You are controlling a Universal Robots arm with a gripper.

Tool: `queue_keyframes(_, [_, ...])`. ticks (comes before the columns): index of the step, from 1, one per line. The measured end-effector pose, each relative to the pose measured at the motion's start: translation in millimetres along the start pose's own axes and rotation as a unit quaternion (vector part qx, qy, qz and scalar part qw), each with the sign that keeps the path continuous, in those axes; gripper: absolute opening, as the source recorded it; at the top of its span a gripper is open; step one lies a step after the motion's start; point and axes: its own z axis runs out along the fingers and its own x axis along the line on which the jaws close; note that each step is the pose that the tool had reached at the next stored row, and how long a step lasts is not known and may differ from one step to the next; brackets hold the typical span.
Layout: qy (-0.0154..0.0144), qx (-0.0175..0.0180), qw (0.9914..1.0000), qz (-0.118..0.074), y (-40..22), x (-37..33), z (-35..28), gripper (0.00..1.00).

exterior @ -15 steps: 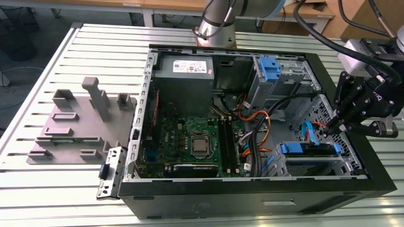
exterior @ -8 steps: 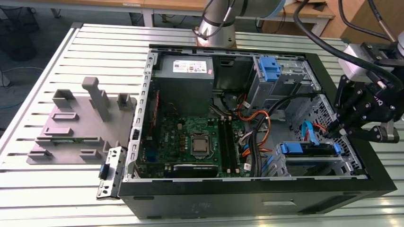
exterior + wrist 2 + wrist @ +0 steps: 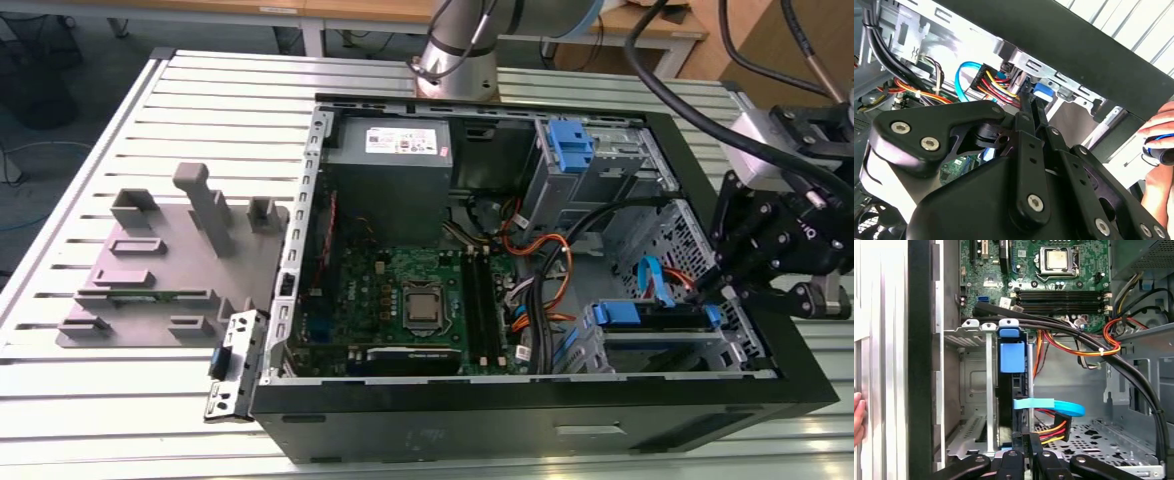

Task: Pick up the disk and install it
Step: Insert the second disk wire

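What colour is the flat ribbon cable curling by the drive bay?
Light blue. The flat ribbon cable shows best in the first wrist view.

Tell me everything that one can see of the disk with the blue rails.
The disk stands on edge in a metal bay of the open computer case, showing mostly its dark thin side. A blue plastic rail caps it. A light-blue flat cable and a plug with coloured wires reach it; whether they are connected is unclear. The tool is close.
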Motion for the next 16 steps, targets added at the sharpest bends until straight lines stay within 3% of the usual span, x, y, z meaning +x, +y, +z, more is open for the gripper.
queue_keyframes(16, [0.0001, 0.0, 1.0, 0.0, 1.4, 3.6, 5.9, 0.16])
